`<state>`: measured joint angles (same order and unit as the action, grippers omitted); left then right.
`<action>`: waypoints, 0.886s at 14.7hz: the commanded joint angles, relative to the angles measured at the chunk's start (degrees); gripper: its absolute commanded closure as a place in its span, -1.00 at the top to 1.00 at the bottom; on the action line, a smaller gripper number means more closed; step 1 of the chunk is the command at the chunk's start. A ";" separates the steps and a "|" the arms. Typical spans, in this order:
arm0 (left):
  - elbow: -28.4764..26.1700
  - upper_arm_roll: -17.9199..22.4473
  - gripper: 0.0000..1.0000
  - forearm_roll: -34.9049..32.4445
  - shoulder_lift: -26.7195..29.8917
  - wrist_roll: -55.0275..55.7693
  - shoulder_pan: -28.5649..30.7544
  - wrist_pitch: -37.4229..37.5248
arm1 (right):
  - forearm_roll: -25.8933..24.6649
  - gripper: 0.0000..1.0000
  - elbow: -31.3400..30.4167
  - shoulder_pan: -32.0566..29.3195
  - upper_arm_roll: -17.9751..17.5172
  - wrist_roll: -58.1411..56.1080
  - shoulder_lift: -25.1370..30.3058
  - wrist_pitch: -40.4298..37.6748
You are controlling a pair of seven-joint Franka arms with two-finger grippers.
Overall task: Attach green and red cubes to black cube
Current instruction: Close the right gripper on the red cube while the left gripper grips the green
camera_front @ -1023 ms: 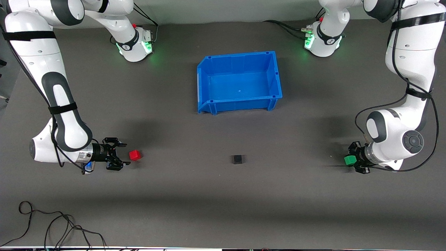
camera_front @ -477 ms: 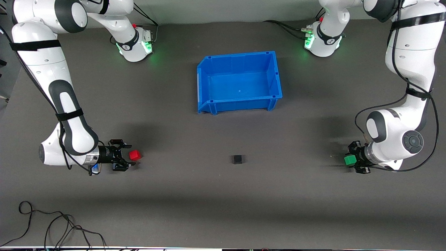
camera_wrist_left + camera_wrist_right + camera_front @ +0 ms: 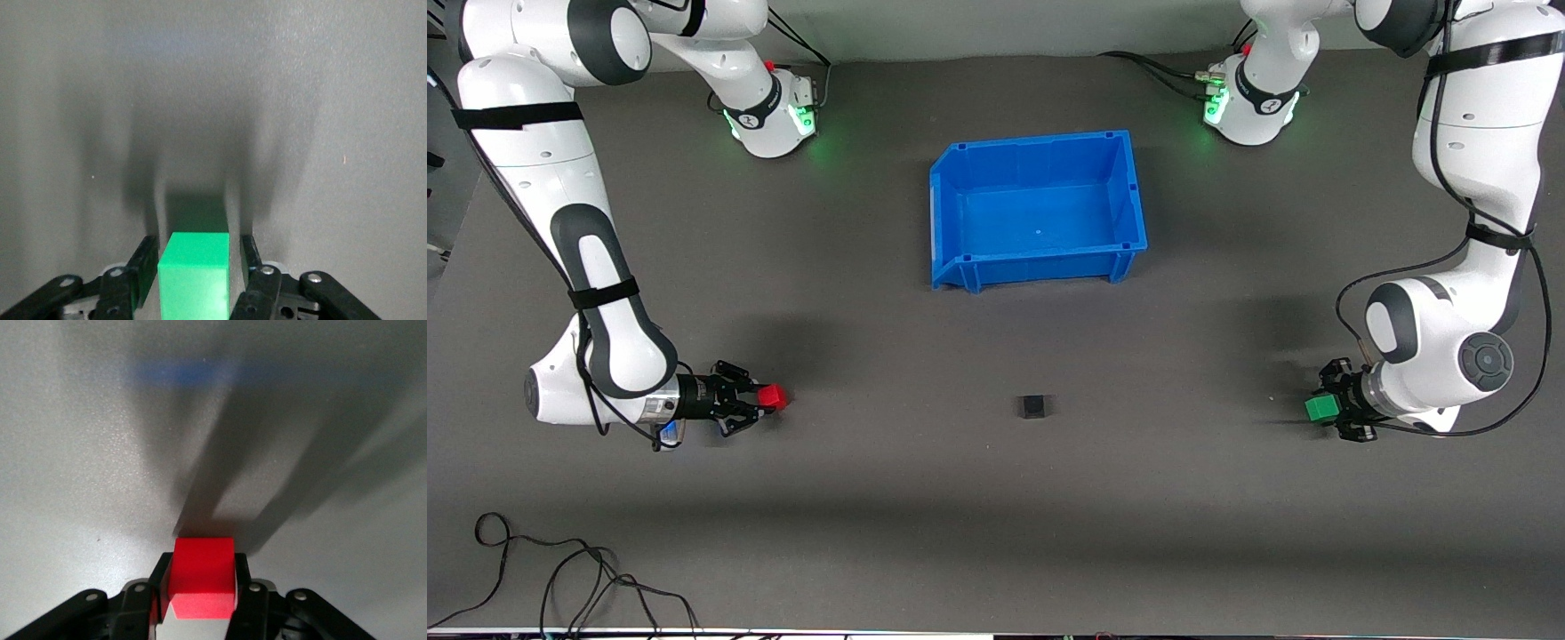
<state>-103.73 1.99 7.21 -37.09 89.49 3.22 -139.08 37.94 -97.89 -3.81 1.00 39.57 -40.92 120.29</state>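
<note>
The red cube (image 3: pixel 774 396) sits on the table toward the right arm's end. My right gripper (image 3: pixel 761 398) lies low at the table and is shut on it; in the right wrist view both fingers press the sides of the red cube (image 3: pixel 202 568), with the gripper (image 3: pixel 201 564) around it. The green cube (image 3: pixel 1319 408) sits toward the left arm's end. My left gripper (image 3: pixel 1328 407) is open around it; the left wrist view shows the green cube (image 3: pixel 195 273) between the fingers of the gripper (image 3: pixel 198 248), with a gap at one side. The black cube (image 3: pixel 1033 406) stands alone on the table between them.
An empty blue bin (image 3: pixel 1037 140) stands farther from the front camera than the black cube, mid-table. Loose black cables (image 3: pixel 560 578) lie at the table's near edge toward the right arm's end.
My right gripper has moved up to the red cube and closed its fingers on it. The left gripper has stayed around the green cube. The cubes have not shifted.
</note>
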 commanded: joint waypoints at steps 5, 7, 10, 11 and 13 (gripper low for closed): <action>-0.42 0.56 -1.00 -0.61 2.20 0.86 -0.58 1.79 | 1.53 -0.66 3.48 0.12 -0.03 2.77 -0.12 -2.15; 0.54 0.47 -1.00 -0.61 2.98 0.77 -0.93 4.50 | 1.44 -0.65 6.12 0.38 -0.12 7.69 -0.12 -4.87; 1.69 0.21 -1.00 -0.61 5.44 0.95 -3.21 9.16 | 1.53 -0.65 9.02 3.01 -0.03 14.99 -0.21 -5.06; 2.30 0.21 -1.00 -0.53 5.62 1.30 -4.44 9.52 | 1.53 -0.65 10.25 4.07 -0.12 17.53 -0.56 -5.06; 3.01 0.12 -1.00 -0.53 5.45 3.66 -7.07 8.83 | 1.53 -0.65 12.27 6.09 -0.12 23.59 -0.91 -4.54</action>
<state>-101.07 1.44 7.20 -32.26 90.29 -0.54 -130.98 38.30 -88.51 0.10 0.46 57.52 -40.89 115.92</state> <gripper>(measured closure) 0.608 0.604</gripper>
